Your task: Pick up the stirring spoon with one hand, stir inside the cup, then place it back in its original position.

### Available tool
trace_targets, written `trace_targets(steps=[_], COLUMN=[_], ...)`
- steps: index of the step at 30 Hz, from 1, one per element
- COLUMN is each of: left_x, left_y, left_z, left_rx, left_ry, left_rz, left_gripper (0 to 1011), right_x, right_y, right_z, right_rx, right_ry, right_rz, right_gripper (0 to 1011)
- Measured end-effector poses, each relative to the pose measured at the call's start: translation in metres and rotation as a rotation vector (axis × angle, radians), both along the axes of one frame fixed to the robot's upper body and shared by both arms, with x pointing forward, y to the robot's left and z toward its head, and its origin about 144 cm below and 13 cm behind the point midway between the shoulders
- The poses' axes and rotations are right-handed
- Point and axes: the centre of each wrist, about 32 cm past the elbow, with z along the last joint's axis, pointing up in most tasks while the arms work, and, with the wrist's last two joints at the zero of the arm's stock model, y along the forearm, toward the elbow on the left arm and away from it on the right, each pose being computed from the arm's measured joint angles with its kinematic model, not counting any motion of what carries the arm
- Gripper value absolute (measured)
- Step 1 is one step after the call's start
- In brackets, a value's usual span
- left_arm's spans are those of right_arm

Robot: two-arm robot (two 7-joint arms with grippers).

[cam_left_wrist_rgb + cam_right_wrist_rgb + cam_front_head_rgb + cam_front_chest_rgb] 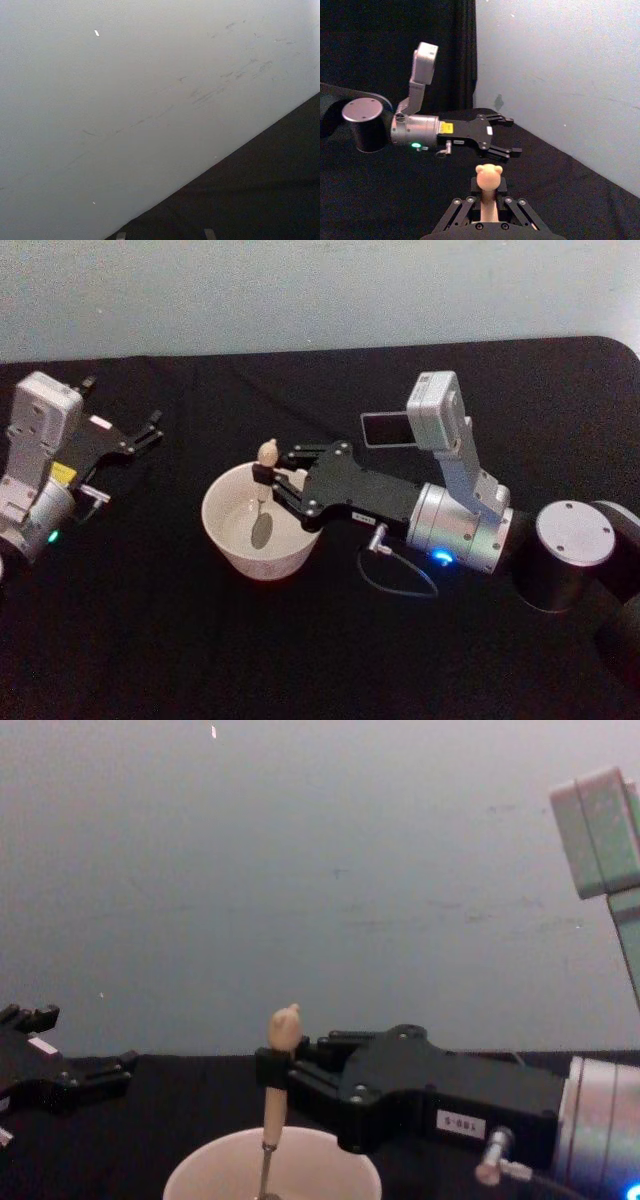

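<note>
The stirring spoon (267, 462) stands upright in the cup (222, 536), its bear-head knob (488, 174) on top and its dark bowl low inside the cup. My right gripper (268, 478) reaches in from the right over the cup's rim and is shut on the spoon's beige handle (273, 1098) just below the knob. The cup's pale rim (340, 1148) lies under that gripper (272, 1072). My left gripper (125, 408) rests at the table's far left, open, with nothing in it. The original position is out of view.
A black cloth covers the table (150, 640), with a pale wall (300, 290) close behind it. A thin cable (400, 585) loops off my right wrist near the cup. From the right wrist, my left arm (415, 131) lies farther off.
</note>
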Motion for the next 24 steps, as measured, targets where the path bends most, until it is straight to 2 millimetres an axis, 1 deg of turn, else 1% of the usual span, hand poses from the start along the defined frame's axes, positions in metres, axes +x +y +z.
trace_targets(steps=[9,24], left_x=[0.000,0.000], left_y=[0.000,0.000], left_z=[0.000,0.000], left_rx=[0.000,0.000], left_ry=[0.000,0.000], left_rz=[0.000,0.000], left_gripper=[1001,1001], right_x=[0.005,0.001], right_y=[-0.005,-0.017], right_z=[-0.001,0.002], right_rx=[-0.007,-0.012], right_ry=[-0.001,0.002], right_rz=[-0.043,-0.066], right_gripper=[171,171])
